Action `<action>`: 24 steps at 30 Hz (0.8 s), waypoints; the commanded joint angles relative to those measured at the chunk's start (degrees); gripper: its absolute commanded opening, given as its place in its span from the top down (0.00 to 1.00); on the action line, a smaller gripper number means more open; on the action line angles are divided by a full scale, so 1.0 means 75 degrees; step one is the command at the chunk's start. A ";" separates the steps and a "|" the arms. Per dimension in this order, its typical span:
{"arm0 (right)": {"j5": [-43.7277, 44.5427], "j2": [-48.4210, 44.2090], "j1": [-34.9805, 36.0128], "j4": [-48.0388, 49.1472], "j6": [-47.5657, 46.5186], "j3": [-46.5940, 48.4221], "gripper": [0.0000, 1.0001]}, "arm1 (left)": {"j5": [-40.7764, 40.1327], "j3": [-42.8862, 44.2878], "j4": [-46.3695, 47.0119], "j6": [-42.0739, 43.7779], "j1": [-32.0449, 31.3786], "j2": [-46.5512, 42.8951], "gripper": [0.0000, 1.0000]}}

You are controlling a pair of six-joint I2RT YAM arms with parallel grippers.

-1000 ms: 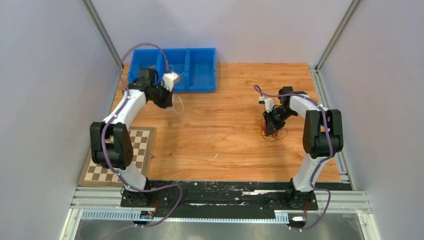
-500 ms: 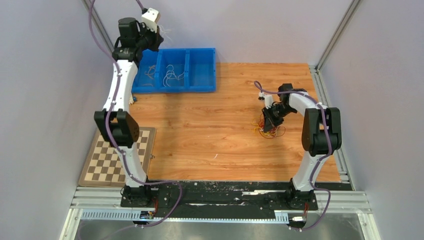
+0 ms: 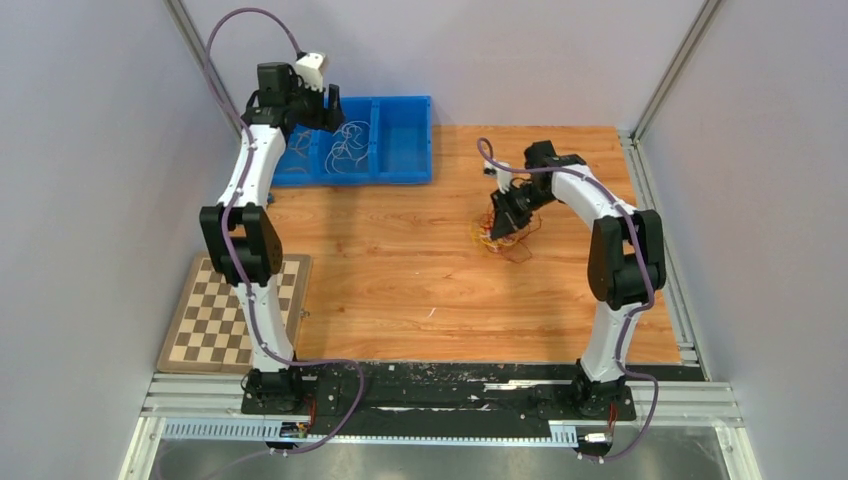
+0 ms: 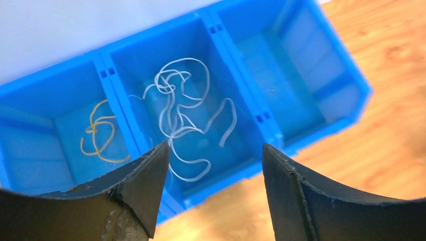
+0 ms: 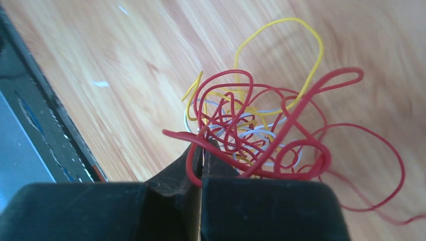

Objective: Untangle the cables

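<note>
My left gripper (image 3: 333,100) (image 4: 215,150) hangs open above the blue bin (image 3: 400,172) (image 4: 321,134), with nothing between its fingers. Below it, loose white cables (image 4: 181,115) (image 3: 347,145) lie in the bin's middle compartment. A yellow-orange cable (image 4: 98,135) lies in the left compartment. Above the wooden table, my right gripper (image 3: 503,222) (image 5: 202,144) holds the tangle in the air by a red cable. The tangle is red, yellow and white cables knotted together, and it spreads out just beyond the fingertips.
A chessboard (image 3: 235,312) lies at the table's near left corner. The bin stands at the far left against the back wall. A black rail (image 5: 45,115) runs along the left of the right wrist view. Grey walls close in both sides.
My left arm swung up over the bin and its gripper opened; the white cable it carried now lies in the middle compartment. My right gripper lifted the tangle and carried it leftwards.
</note>
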 commanded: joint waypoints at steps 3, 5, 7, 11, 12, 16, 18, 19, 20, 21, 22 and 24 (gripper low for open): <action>-0.1598 -0.0136 0.1324 0.0112 0.0491 0.1915 0.97 | 0.1629 -0.1945 -0.0122 -0.0214 -0.0002 -0.2839 0.22; -0.1940 -0.0269 0.1374 0.0101 0.0662 0.2086 0.79 | 0.2069 -0.3127 0.0173 -0.0248 -0.0002 -0.3572 0.22; -0.1946 -0.0452 0.1328 0.0066 0.0687 0.1838 0.49 | 0.2383 -0.4091 0.0458 -0.0392 -0.0002 -0.4126 0.22; -0.1438 -0.0866 0.0984 0.0055 0.0450 0.0872 0.41 | 0.3029 -0.5255 0.0502 -0.0609 -0.0111 -0.4675 0.23; -0.1329 -0.0926 0.0905 0.0045 0.0430 0.0670 0.41 | 0.3083 -0.5552 0.0459 -0.0546 -0.0281 -0.4774 0.23; -0.1055 -0.1136 0.0835 0.0144 0.0401 0.0141 0.41 | 0.2962 -0.6293 -0.0068 0.0086 -0.1014 -0.4822 0.23; -0.0995 -0.1111 0.0845 0.0315 0.0673 -0.0021 0.41 | 0.2643 -0.6560 -0.0257 0.0215 -0.1335 -0.4632 0.23; -0.0971 -0.1074 0.0845 0.0436 0.0809 -0.0064 0.41 | 0.2533 -0.6611 -0.0256 0.0087 -0.1454 -0.4421 0.24; -0.0937 -0.1017 0.0850 0.0585 0.0989 -0.0119 0.41 | 0.2459 -0.6665 -0.0207 -0.0034 -0.1478 -0.4303 0.24; -0.0927 -0.0953 0.0865 0.0742 0.1152 -0.0161 0.41 | 0.2470 -0.6664 -0.0123 -0.0277 -0.1496 -0.4034 0.25; -0.0920 -0.0874 0.0886 0.0897 0.1320 -0.0168 0.41 | 0.2558 -0.6596 -0.0088 -0.0369 -0.1499 -0.3911 0.25; -0.0898 -0.0668 0.0968 0.1166 0.1607 -0.0137 0.40 | 0.2692 -0.6464 0.0120 -0.0673 -0.1512 -0.3564 0.26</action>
